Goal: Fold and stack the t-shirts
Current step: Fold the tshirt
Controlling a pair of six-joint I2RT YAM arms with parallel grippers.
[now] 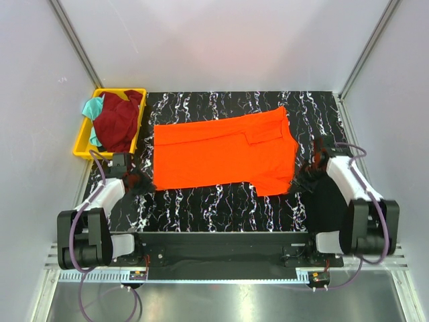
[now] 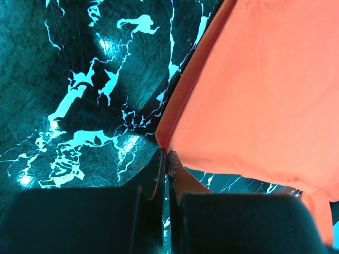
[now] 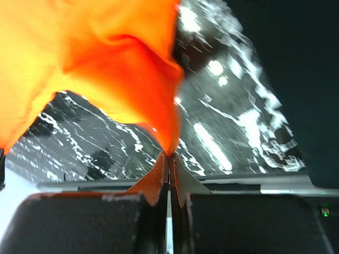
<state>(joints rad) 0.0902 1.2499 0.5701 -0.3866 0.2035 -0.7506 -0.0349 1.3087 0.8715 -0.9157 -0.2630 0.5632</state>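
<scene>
Between the two claws, the orange shirt (image 1: 221, 151) lies spread on the table (image 1: 201, 208). The left claw (image 1: 139, 181) pinches its near-left corner, and the right claw (image 1: 303, 176) pinches its near-right corner, which is bunched and lifted. Beyond the left claw, a yellow bin (image 1: 82, 142) holds more clothes (image 1: 119, 121).

— What sort of place are we looking at?
— A robotics lab test cell. White panels (image 1: 221, 40) on aluminium posts (image 1: 75, 41) are boxing in a black marbled table (image 1: 214, 201).
— Anything else pointing that way?
— A left arm (image 1: 100, 198) and a right arm (image 1: 352, 178) are sitting bolted by a metal rail (image 1: 221, 274), purple cables (image 1: 81, 292) looping below.
</scene>
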